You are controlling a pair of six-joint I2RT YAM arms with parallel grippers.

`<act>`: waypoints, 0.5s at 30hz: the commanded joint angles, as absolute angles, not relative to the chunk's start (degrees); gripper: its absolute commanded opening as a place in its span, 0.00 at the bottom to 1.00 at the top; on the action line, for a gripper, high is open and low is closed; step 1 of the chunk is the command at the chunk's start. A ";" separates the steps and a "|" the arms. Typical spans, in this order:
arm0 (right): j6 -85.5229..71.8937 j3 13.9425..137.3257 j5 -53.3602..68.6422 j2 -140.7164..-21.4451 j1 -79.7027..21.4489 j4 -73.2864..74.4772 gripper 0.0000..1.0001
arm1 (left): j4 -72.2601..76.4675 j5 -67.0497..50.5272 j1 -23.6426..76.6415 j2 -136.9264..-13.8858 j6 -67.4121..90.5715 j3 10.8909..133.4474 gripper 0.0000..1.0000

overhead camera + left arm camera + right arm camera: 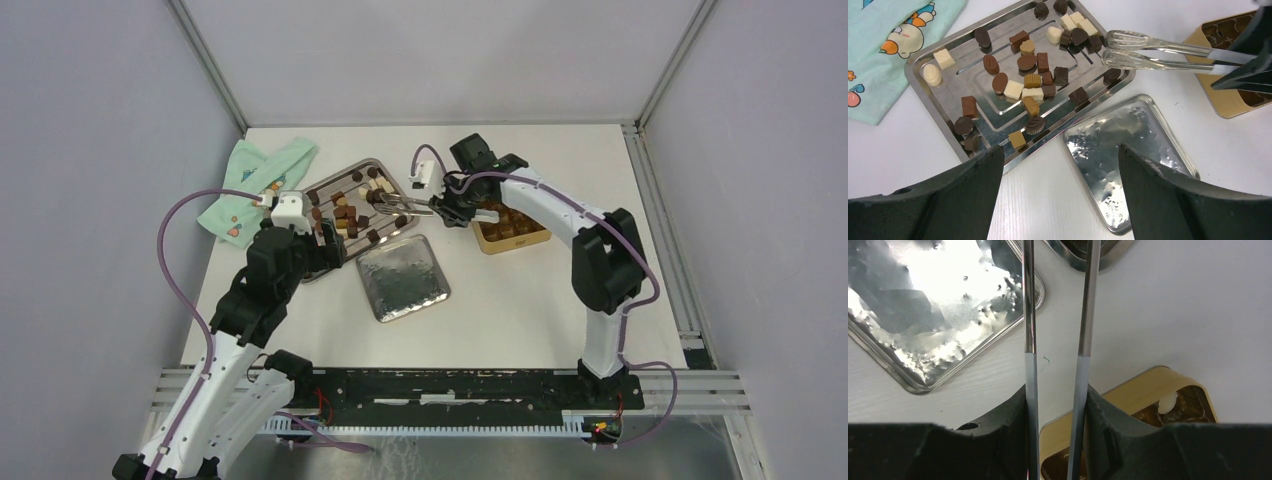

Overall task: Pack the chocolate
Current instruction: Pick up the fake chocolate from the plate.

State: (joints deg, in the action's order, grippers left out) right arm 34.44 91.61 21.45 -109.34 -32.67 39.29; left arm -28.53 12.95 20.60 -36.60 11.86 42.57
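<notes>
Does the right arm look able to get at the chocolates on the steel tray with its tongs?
Probably yes. The right tool is shut on the tongs, whose tips hang over a corner of the tray beside several chocolates, nothing between. The left tool hovers open, off to the side.

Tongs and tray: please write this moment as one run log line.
right tool: grips tongs | tongs: tips empty, over tray | left tool: open, empty | tin: holds some chocolate
</notes>
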 commanded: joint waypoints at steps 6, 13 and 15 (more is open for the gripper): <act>36.20 101.62 14.12 -119.02 -36.56 41.63 0.42 | -25.67 13.13 20.20 -36.21 8.66 42.45 0.89; 36.53 105.68 13.94 -123.07 -36.98 42.68 0.42 | -25.62 12.85 20.12 -36.21 8.66 42.45 0.89; 36.49 106.32 14.08 -123.71 -37.23 42.71 0.42 | -25.59 12.88 20.12 -36.23 8.63 42.45 0.89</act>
State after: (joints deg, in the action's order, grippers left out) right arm 35.90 102.32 14.87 -123.11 -36.91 42.94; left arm -28.14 12.93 20.58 -36.60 11.84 42.57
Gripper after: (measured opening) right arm 0.425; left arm 0.894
